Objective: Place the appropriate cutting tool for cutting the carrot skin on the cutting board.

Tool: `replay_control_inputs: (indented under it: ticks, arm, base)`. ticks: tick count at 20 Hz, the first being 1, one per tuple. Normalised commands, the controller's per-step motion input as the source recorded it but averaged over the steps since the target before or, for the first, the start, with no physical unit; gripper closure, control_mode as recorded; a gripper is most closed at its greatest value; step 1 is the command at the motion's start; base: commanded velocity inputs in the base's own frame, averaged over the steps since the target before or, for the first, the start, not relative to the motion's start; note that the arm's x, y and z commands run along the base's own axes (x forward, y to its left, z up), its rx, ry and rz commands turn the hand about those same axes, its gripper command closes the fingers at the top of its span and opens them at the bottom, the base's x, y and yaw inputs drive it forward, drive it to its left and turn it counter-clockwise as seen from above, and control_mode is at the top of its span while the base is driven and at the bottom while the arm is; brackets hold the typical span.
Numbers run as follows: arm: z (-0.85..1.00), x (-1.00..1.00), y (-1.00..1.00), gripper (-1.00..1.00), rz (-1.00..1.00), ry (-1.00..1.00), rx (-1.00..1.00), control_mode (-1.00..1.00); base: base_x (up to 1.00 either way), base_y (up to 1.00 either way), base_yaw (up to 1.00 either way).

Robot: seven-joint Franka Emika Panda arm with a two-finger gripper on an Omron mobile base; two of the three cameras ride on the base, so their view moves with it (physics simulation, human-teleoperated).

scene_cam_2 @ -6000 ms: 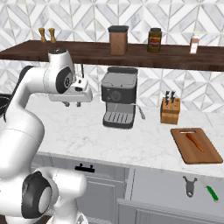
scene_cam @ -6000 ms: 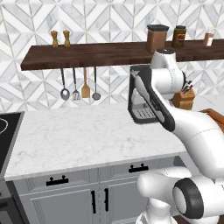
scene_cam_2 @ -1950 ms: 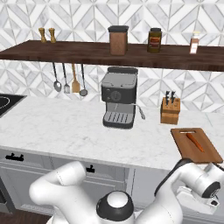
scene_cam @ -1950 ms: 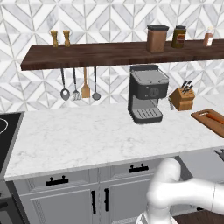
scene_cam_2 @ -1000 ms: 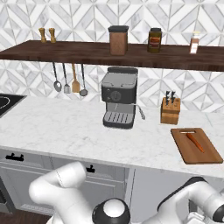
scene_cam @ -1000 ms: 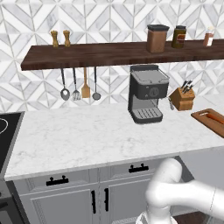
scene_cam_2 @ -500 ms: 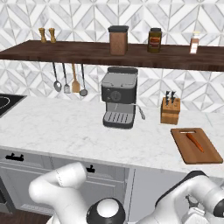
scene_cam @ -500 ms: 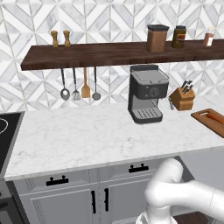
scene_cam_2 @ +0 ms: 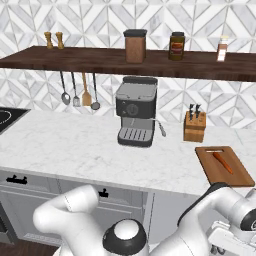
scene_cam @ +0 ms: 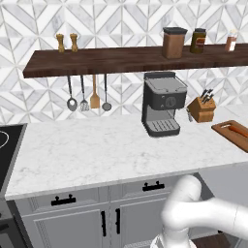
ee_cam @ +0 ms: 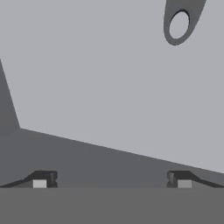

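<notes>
The gripper [ee_cam: 112, 179] hangs with its fingers spread wide and nothing between them, above a pale grey surface where the dark looped handle end of a tool [ee_cam: 180, 22] lies. The carrot [scene_cam_2: 222, 162] rests on the cutting board [scene_cam_2: 240, 177] by the knife block [scene_cam_2: 194, 126].

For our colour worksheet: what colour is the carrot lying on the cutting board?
Orange; the carrot on the reddish-brown cutting board shows best in the right base view.
</notes>
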Motion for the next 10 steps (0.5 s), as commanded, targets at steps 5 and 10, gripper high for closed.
replay_control_inputs:
  ticks: [5, 10]
  arm:
    - [0.00, 0.02, 0.00, -1.00, 0.00, -0.03, -0.11, -1.00]
    - [0.00, 0.05, 0.06, -1.00, 0.00, -0.10, -0.05, -1.00]
  base:
    - [0.00, 0.00, 0.00]
    - [0.00, 0.00, 0.00]
